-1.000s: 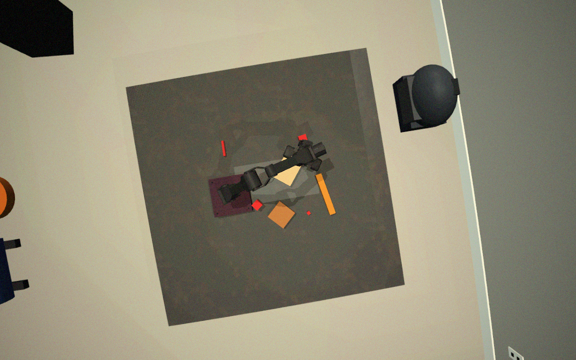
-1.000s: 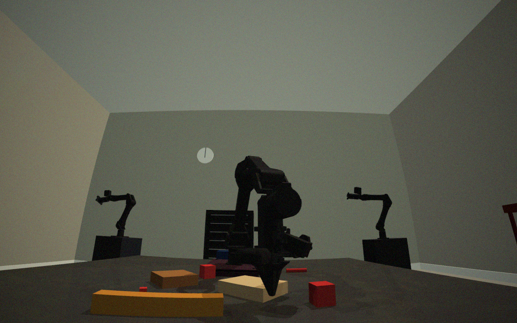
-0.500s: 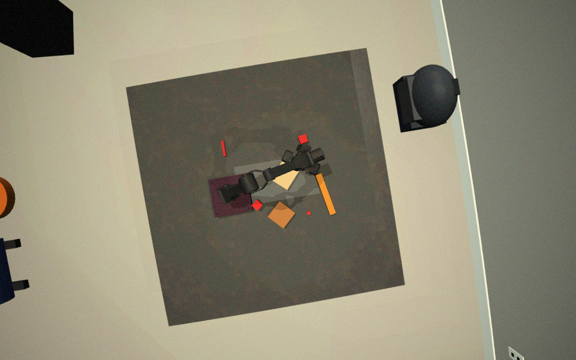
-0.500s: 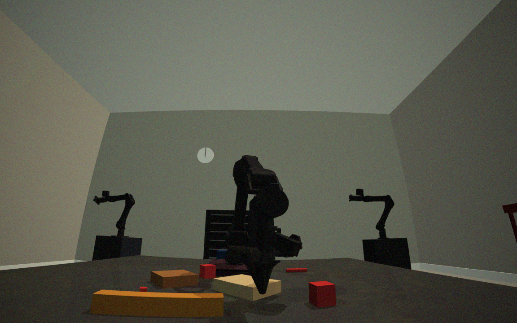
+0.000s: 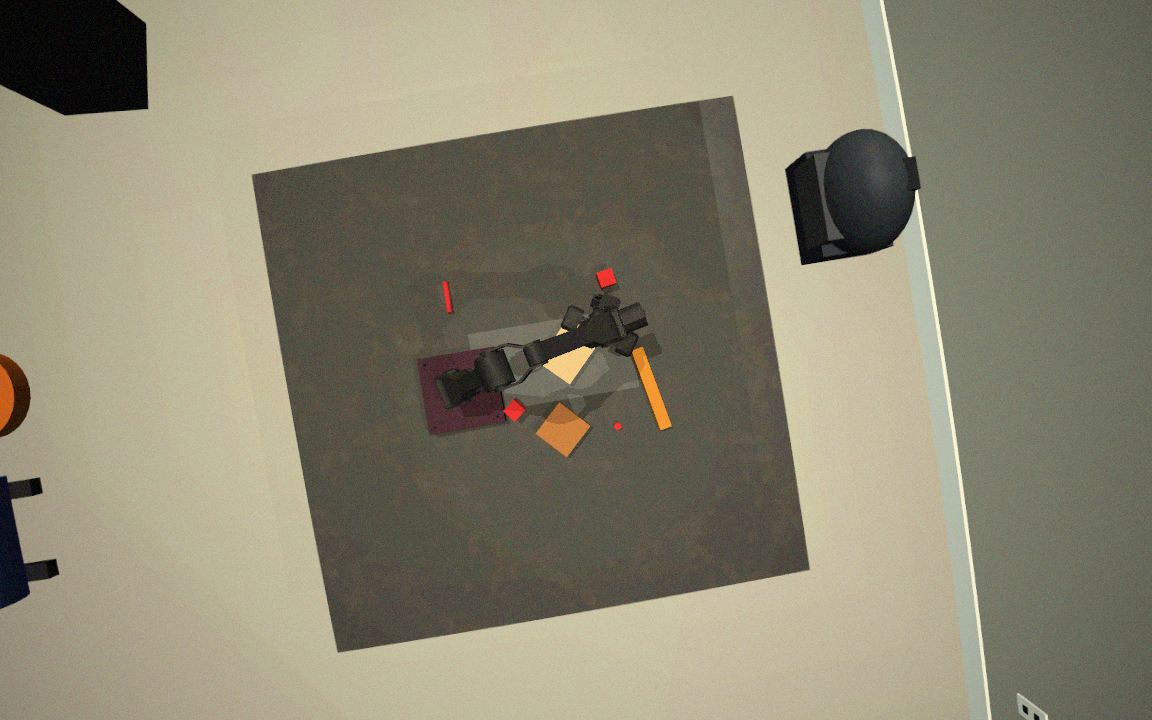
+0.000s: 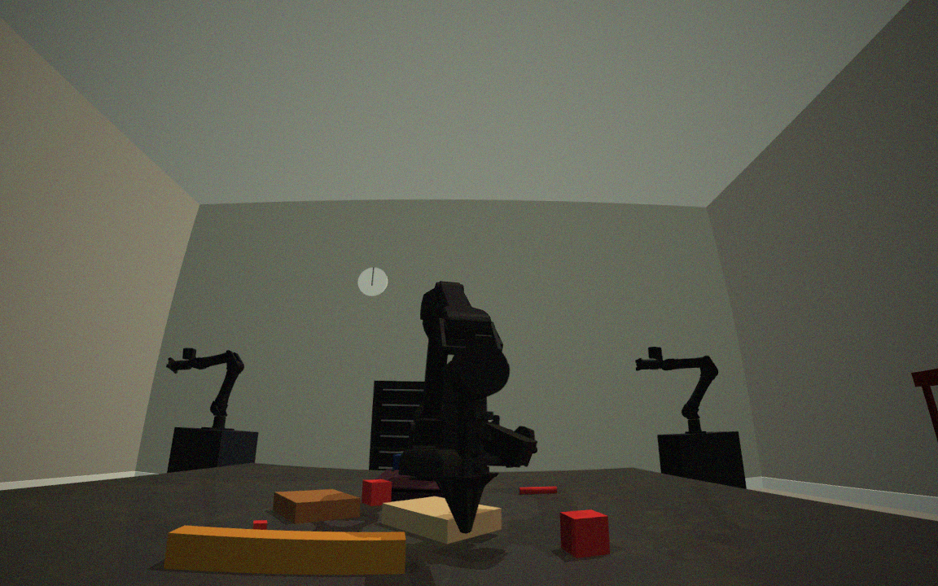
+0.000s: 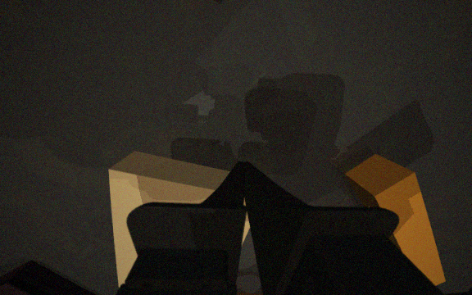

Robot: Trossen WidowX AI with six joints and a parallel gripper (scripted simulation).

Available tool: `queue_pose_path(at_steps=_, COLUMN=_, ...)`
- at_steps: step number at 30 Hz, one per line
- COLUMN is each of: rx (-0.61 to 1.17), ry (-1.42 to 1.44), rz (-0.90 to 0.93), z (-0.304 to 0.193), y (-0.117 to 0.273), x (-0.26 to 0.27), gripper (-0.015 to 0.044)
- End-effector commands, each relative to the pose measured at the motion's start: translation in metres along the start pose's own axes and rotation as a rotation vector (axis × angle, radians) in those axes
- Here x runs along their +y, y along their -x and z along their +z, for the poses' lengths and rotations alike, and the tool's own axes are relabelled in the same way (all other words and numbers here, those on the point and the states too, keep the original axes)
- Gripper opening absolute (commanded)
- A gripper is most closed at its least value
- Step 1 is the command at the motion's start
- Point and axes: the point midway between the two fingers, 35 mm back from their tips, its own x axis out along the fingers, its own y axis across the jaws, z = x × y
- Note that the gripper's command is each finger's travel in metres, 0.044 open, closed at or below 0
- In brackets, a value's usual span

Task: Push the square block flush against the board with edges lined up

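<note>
An orange-brown square block (image 5: 563,434) (image 6: 316,506) lies flat, apart from the other pieces. A cream block (image 5: 569,365) (image 6: 418,516) (image 7: 122,221) lies under the arm, partly hidden in the top view. A long orange bar (image 5: 652,389) (image 6: 282,551) (image 7: 414,229) lies apart from both. I cannot tell whether the cream piece or the bar is the board. My gripper (image 6: 465,530) (image 7: 242,166) is shut with nothing between its fingers, its tips pointing down by the cream block, on the side towards the exterior camera. Whether they touch it is unclear. The top view hides the fingertips.
A red cube (image 5: 606,277) (image 6: 584,533) lies beyond the arm. Another red cube (image 5: 514,410) (image 6: 376,491) is by the maroon base plate (image 5: 439,419). A tiny red cube (image 5: 617,426) (image 6: 260,523) lies between square block and bar. A red rod (image 5: 448,297) (image 6: 538,489) lies farther off.
</note>
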Motion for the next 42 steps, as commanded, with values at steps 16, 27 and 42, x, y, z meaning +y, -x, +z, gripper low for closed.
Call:
queue_pose_path(at_steps=16, rx=0.013, ry=0.003, rz=0.006, z=0.028, y=-0.004, x=-0.001, gripper=0.0)
queue_pose_path(at_steps=27, rx=0.012, ry=0.003, rz=0.006, z=0.046, y=-0.004, x=0.0, gripper=0.0)
queue_pose_path(at_steps=42, rx=0.012, ry=-0.003, rz=0.006, z=0.045, y=0.05, x=0.001, gripper=0.0)
